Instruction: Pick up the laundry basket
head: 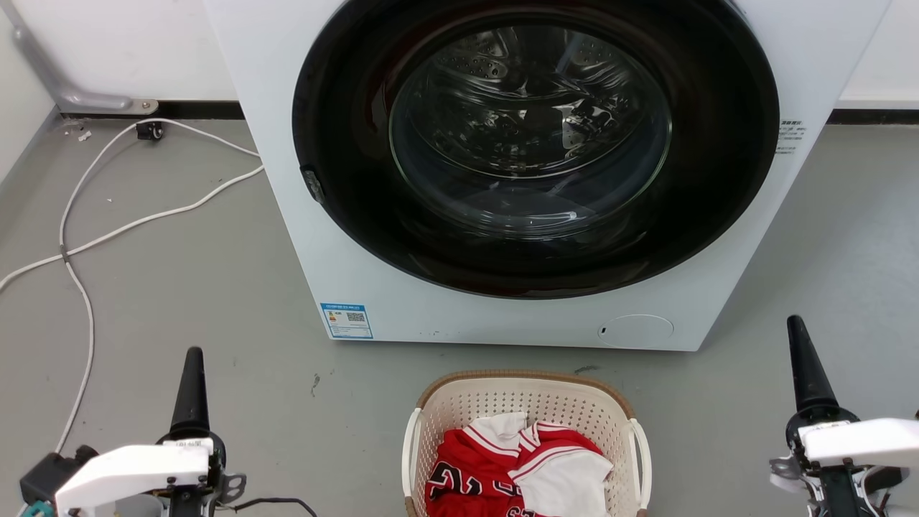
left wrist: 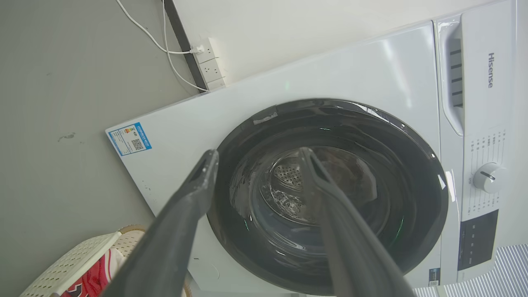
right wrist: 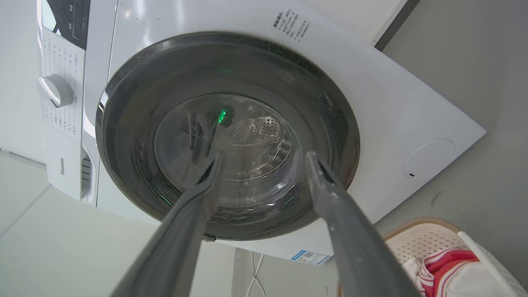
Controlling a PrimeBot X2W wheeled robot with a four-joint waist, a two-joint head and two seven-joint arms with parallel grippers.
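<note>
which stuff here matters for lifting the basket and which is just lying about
For the job: laundry basket, left pincer, right pincer, both open.
Just there: washing machine, white cable on the floor, red and white shirt in the basket.

Laundry room, front-load washing machine [head: 535,143], laundry basket [head: 524,398], grey floor [head: 179,287]

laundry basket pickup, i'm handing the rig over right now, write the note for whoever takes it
The left gripper is empty, jaws open, low on the robot's left and apart from the basket.
The right gripper is empty, jaws open, low on the right, also apart from it.
The basket stands on the floor before the washer, between the grippers, with red and white clothes inside.
Done: nothing grasped.
Left: bring the grippers to the side handles, close, lift.
</note>
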